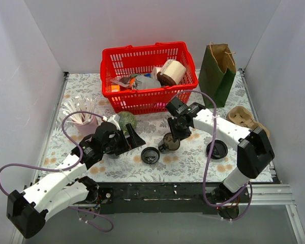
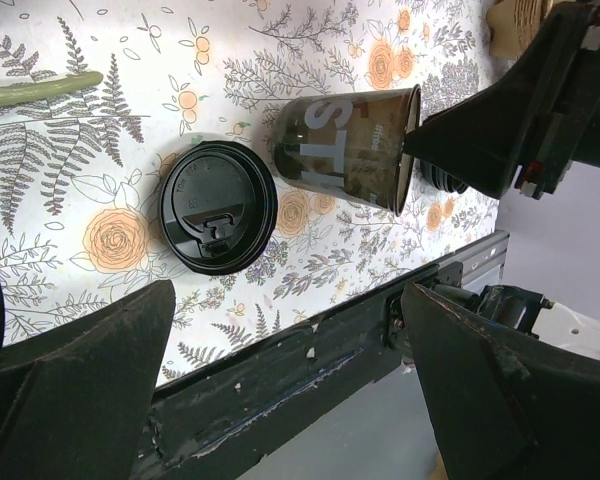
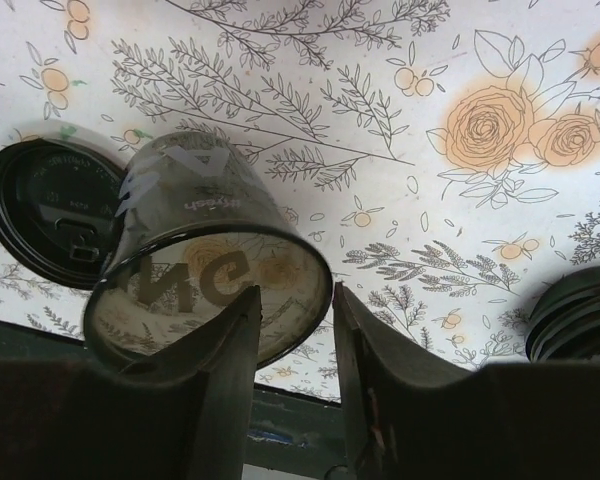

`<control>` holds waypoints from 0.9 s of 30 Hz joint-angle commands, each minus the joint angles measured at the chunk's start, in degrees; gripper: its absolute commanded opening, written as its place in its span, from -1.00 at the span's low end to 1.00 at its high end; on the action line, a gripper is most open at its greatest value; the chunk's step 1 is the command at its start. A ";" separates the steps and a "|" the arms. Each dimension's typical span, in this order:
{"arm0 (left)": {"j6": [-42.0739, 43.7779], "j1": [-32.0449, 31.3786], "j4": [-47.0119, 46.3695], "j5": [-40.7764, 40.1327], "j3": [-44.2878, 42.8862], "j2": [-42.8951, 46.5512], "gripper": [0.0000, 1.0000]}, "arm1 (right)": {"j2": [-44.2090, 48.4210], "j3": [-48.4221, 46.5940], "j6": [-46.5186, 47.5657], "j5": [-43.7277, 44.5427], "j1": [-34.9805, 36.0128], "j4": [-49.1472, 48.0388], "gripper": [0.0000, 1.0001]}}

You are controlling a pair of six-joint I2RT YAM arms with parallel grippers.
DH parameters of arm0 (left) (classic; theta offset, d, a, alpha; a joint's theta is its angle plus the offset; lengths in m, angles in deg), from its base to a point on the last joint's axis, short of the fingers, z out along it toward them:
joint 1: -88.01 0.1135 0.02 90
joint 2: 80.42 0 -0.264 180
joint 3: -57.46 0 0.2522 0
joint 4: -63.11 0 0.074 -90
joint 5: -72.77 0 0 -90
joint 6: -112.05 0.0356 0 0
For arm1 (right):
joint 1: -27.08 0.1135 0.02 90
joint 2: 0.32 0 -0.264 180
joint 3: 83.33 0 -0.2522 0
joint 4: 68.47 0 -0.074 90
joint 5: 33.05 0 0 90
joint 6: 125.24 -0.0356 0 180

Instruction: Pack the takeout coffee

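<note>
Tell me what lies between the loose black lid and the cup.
Nothing: only a bare strip of floral tablecloth separates the lid from the cup, clearest in the left wrist view.

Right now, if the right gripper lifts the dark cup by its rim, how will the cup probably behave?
The cup looks translucent, thin-walled and empty, so it is probably light and may flex where the right gripper straddles its rim. Held by one side only, it may tilt or swing. Its smooth, glossy wall could slip. The lid lies separately, so nothing stiffens the rim.
</note>
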 commanded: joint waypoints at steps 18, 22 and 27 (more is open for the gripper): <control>0.63 -0.06 -0.24 0.88 -0.54 -0.68 0.96 | 13.05 5.34 0.04 0.24 0.90 -11.54 0.43; 0.54 -0.06 -0.85 1.41 -0.36 -0.86 0.96 | 20.36 11.04 -1.90 3.78 -3.91 -13.48 0.63; 0.54 -0.15 -1.21 1.76 -0.36 -1.47 0.96 | 27.04 21.32 -1.55 -5.08 -13.06 -18.04 0.66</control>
